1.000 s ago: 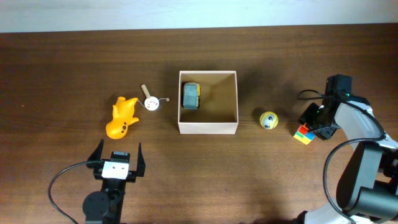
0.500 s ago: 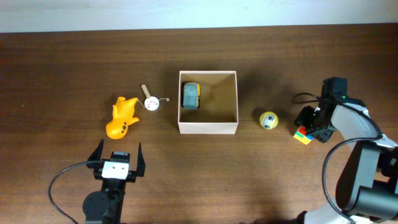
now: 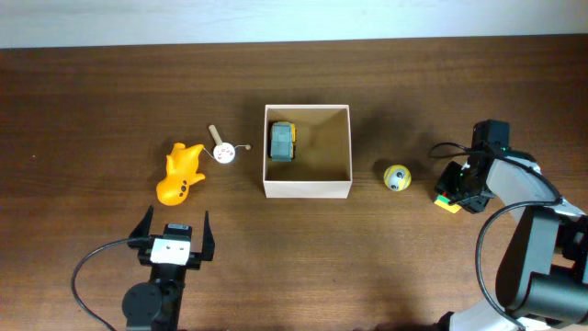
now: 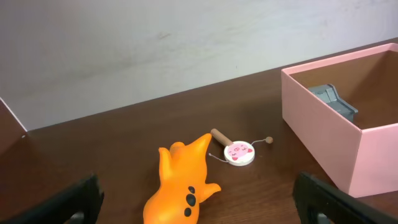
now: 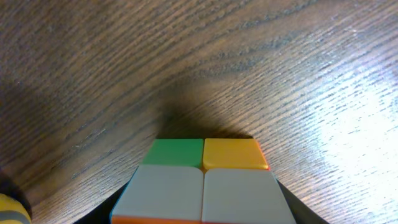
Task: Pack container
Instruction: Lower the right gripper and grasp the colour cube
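The container (image 3: pixel 308 190) is a square open box, white outside and tan inside, at mid table; a grey-and-yellow toy car (image 3: pixel 282 141) lies in its left half. The box also shows at the right of the left wrist view (image 4: pixel 323 149), with the car (image 4: pixel 333 99) inside. My right gripper (image 3: pixel 457 188) is part open around a multicoloured cube (image 3: pixel 446 200) to the right of the box. In the right wrist view the cube (image 5: pixel 202 180) fills the space between the jaws (image 5: pixel 202 214). My left gripper (image 3: pixel 173 237) is open and empty at the front left.
An orange toy animal (image 3: pixel 181 172) (image 4: pixel 183 180) and a small round rattle drum (image 3: pixel 223 151) (image 4: pixel 239 154) lie left of the box. A yellow ball (image 3: pixel 396 177) sits between the box and the cube. A cable loops from each arm.
The right gripper has shifted slightly left and down over the cube, now hiding most of its red and blue. The left arm has not moved.
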{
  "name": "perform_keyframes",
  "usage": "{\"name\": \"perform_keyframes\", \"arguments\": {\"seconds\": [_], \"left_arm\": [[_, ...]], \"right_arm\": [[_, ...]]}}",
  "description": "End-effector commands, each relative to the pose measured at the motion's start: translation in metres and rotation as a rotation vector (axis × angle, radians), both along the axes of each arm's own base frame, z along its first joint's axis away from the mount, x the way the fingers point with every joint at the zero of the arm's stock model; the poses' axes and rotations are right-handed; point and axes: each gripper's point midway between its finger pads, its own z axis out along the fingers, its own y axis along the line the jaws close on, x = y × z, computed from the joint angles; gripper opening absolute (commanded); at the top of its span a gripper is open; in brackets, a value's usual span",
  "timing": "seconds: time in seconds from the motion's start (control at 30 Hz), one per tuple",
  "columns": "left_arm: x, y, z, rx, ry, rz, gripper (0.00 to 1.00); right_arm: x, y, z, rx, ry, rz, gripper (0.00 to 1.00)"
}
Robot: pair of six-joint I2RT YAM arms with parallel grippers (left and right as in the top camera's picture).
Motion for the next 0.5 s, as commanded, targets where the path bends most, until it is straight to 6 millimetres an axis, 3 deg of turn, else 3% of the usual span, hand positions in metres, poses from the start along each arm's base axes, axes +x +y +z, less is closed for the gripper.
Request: {"name": "perform_keyframes", "arguments": {"seconds": [0.0, 0.17, 0.47], "left_arm": [[0.0, 0.002, -0.001, 0.016, 0.001, 0.006, 0.99], [0.0, 0.002, -0.001, 0.016, 0.001, 0.006, 0.99], [0.0, 0.002, -0.001, 0.016, 0.001, 0.006, 0.99]], "right_arm": [[-0.002, 0.001, -0.003, -0.012, 0.01, 0.021, 0.54], [-0.001, 0.001, -0.003, -0.013, 0.007, 0.022, 0.64], [-0.005, 0.002, -0.016, -0.005, 0.046, 0.037, 0.65]]}}
